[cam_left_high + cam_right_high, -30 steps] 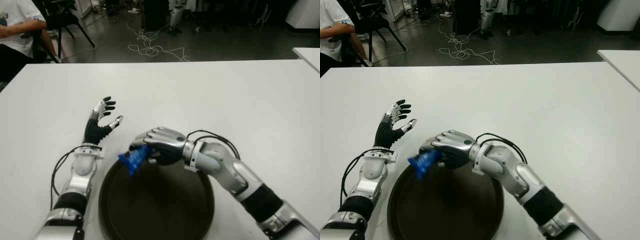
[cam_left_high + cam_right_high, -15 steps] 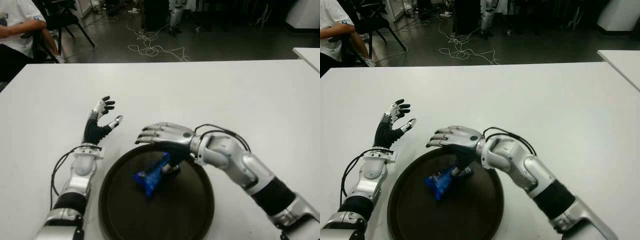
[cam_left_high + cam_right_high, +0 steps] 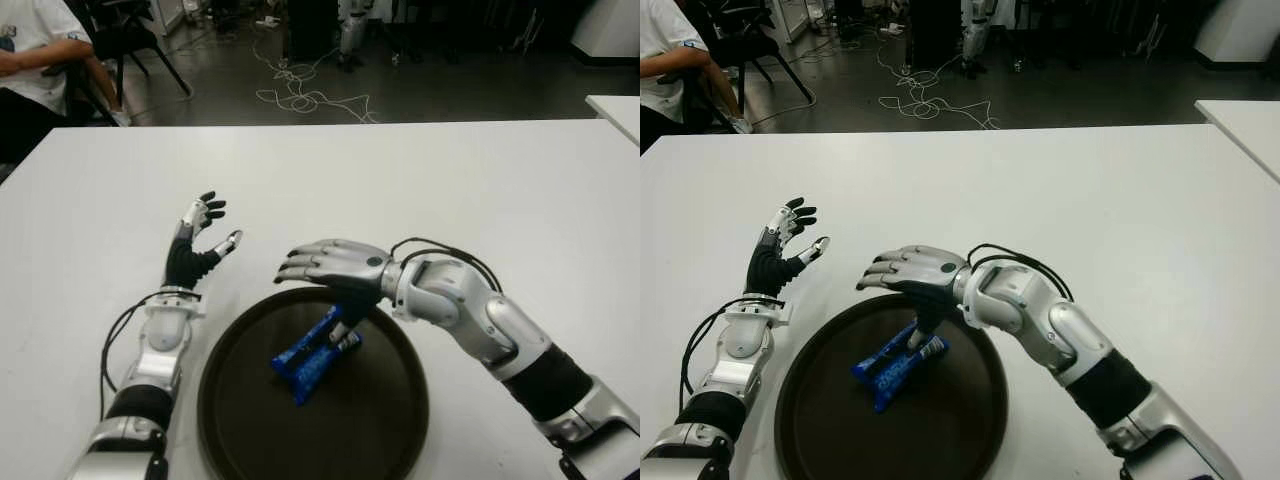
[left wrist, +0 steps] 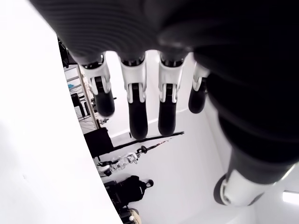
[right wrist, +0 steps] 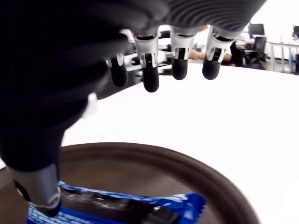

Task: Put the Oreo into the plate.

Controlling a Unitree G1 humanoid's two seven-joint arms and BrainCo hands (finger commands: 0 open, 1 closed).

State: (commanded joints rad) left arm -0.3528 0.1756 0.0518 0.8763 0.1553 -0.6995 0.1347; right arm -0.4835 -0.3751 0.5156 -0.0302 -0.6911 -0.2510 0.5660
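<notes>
The right hand [image 3: 335, 268] has its fingers [image 5: 148, 74] stretched flat and loose above the plate's [image 3: 250, 430] far edge, gripping nothing, thumb tip touching the Oreo [image 3: 315, 353] pack. That blue pack lies inside the dark round plate. The left hand [image 3: 198, 240], fingers spread and empty, shows left of the plate above the white table [image 3: 480, 190].

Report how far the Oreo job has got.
Done: the Oreo pack lies inside the dark plate. In hand: the right hand is open above it, thumb tip at the pack. The left hand is open left of the plate. Left: withdraw the right hand.
</notes>
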